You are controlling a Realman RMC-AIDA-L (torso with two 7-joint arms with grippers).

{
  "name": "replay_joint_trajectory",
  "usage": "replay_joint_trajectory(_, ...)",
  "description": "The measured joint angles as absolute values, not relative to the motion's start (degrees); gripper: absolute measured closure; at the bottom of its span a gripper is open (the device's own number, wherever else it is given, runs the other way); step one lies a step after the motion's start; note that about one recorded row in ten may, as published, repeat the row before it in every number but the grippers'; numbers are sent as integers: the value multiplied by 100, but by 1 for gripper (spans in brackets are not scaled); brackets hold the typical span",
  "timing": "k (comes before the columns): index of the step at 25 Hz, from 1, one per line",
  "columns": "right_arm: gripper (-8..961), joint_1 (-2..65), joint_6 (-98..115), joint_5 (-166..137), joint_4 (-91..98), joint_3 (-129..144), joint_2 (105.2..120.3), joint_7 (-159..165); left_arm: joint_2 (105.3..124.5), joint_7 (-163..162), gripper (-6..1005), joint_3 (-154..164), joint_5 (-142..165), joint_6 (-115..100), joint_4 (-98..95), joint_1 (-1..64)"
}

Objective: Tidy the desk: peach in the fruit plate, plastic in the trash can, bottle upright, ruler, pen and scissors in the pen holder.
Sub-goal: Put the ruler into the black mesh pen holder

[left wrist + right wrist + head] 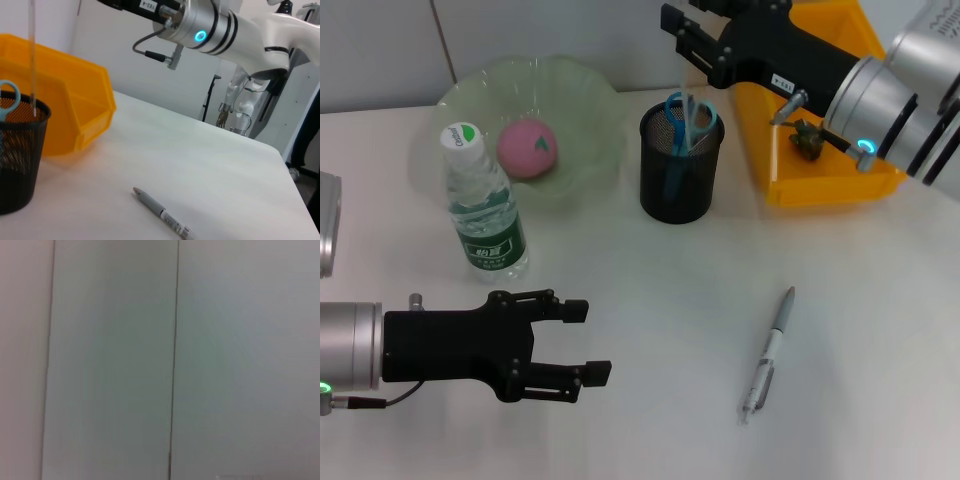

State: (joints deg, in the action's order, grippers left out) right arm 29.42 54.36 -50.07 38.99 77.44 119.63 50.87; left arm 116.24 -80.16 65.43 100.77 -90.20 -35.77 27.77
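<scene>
Pen [767,355] lies near right on desk: light, stiff, slippery, prone to roll; pinch mid-barrel. Left gripper [588,341] hovers near left, jaws apart, empty. Right gripper [682,45] above pen holder [681,165]; grip unclear.

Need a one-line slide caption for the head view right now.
Right end effector above the pen holder; pen lies on the desk.

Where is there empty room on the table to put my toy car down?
Bare table lies between the left gripper and the pen, and right of the pen, below the yellow bin. The back is crowded: bottle, fruit plate, pen holder and right gripper.
</scene>
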Motion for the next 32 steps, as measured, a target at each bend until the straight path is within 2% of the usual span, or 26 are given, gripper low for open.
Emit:
replay_joint_trajectory(21, 576, 3738, 5510, -4686, 2619, 7677, 11947, 4403, 11593, -8262, 140, 6527, 10132, -9000, -3630, 2804)
replay_joint_trajectory(32, 575, 3672, 5455, -4683, 2535, 7666, 11941, 4285, 11579, -8321, 140, 6465, 10128, -9020, -3630, 2804)
